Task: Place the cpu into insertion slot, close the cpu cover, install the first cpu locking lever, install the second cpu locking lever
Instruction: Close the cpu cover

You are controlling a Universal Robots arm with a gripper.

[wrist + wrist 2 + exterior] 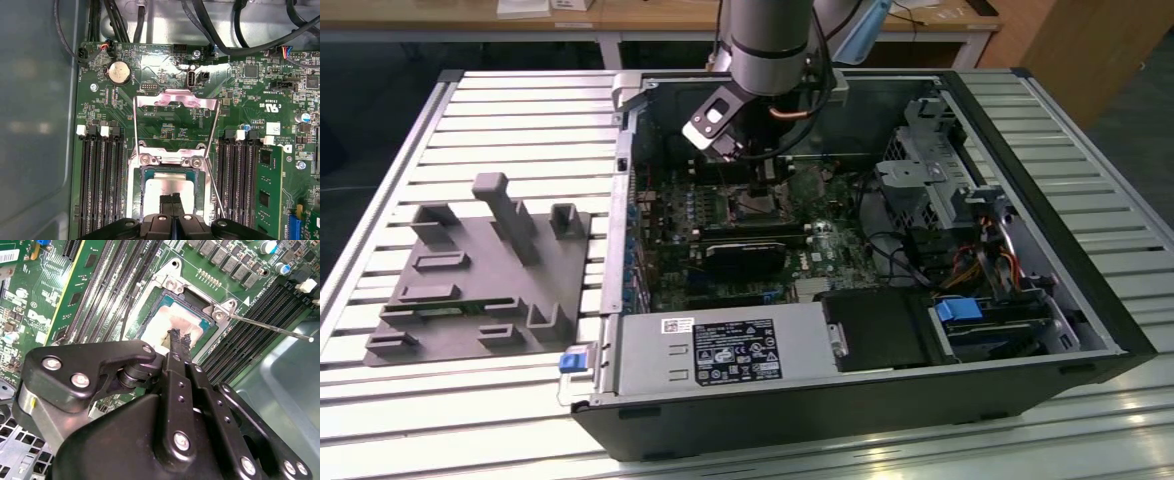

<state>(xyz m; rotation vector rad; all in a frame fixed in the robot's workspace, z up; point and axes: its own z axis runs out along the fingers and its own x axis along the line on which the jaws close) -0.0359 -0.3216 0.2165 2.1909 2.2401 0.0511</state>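
The cpu [162, 322] [165, 182] lies flat in the insertion slot [159, 281] [134, 192] on the green motherboard, its pale top smeared with residue. My gripper [180, 337] [172, 200] is shut, with both fingertips pressed together on or just over the cpu's top and nothing between them. In the exterior view the gripper [761, 175] hangs inside the open computer case above the slot [757, 207]. The cpu cover [175, 98] stands open, swung back from its hinge. One thin locking lever [270, 327] [216, 192] sticks out free beside the slot.
Dark memory slots [97, 185] [242, 185] flank the slot. A black rectangular block [750, 250] sits just in front of it. Cables [235, 30] hang along the case wall. A drive cage [927, 165] is on the exterior view's right and a grey fixture plate [480, 270] on its left.
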